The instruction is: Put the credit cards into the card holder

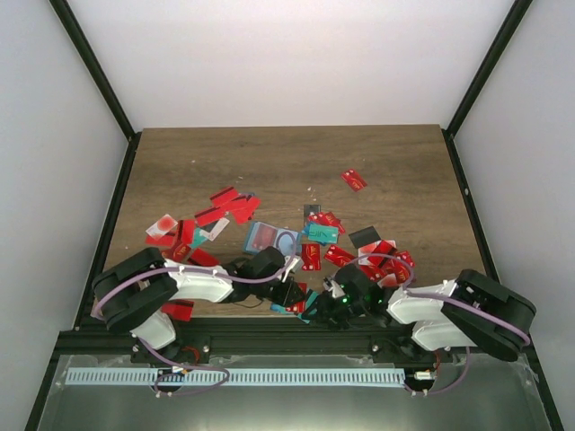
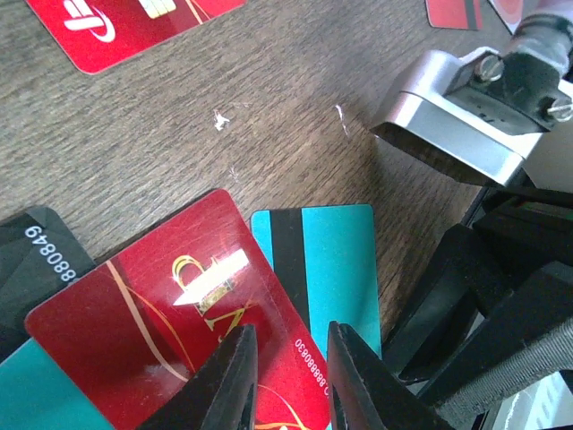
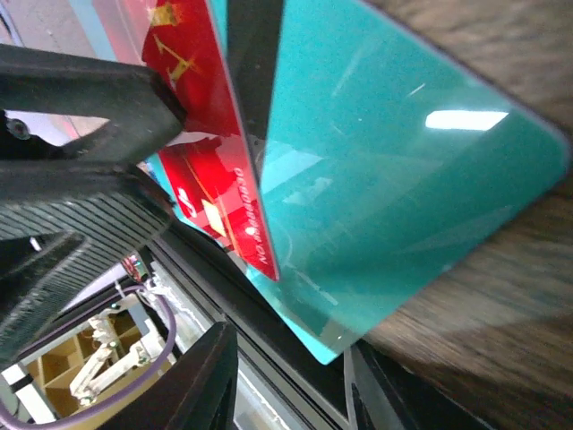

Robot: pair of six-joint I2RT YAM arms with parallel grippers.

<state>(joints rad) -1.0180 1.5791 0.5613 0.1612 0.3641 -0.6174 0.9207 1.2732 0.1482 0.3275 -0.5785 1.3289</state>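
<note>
Left fingers (image 2: pixel 228 381) straddle a red card (image 2: pixel 152 331) lying over a teal card (image 2: pixel 336 260).

The left fingers (image 2: pixel 228 385) are black. Between them shows a red card (image 2: pixel 161 322) with gold swirls, a gold emblem and white digits along its edge. Just right of it, ahead of the right-hand finger, lies a teal card (image 2: pixel 336 260) crossed by a black stripe. Left of the fingers sits a black card (image 2: pixel 40 260) with white numerals. Far ahead of them is a second red card (image 2: pixel 116 27) with a white logo and a gold chip. The worktop (image 2: pixel 269 116) is dark brown wood grain. The right fingers (image 3: pixel 210 376) are black too. Beyond both pairs of fingers, the card holder (image 1: pixel 272 239) is blue, with a purple cable looping over it.
</note>
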